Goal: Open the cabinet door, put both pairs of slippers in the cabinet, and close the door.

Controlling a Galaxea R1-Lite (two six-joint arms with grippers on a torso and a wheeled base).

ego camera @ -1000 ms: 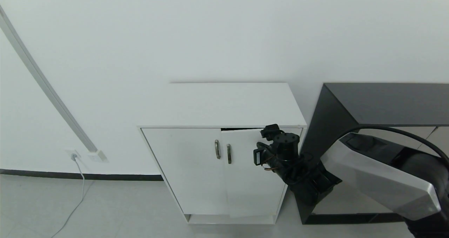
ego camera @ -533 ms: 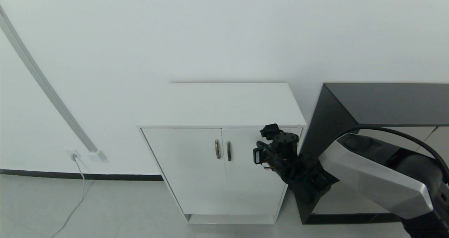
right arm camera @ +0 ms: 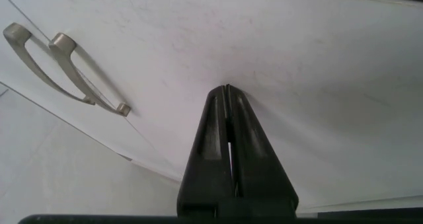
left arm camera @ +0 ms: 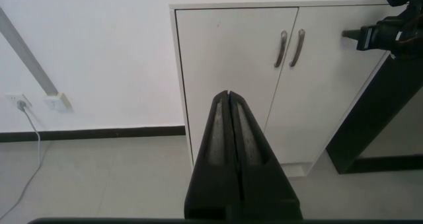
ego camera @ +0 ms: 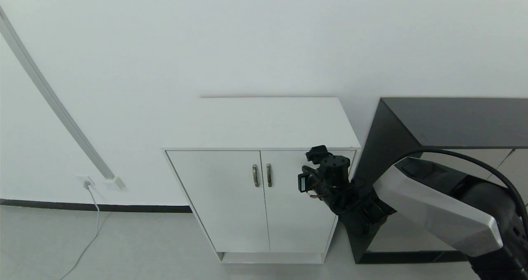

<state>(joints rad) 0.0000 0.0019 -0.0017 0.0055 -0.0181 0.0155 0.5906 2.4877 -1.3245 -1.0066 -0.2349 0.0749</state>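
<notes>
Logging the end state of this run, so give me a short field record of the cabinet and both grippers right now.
cabinet: white cabinet with two doors
left door: shut
right door: shut, flush with the left one
handles: two metal pulls, side by side at the middle seam
right gripper: shut, tips against the right door's face
left gripper: shut, holding nothing, back from the cabinet
beside: dark cabinet, to the robot's right of the white one
</notes>
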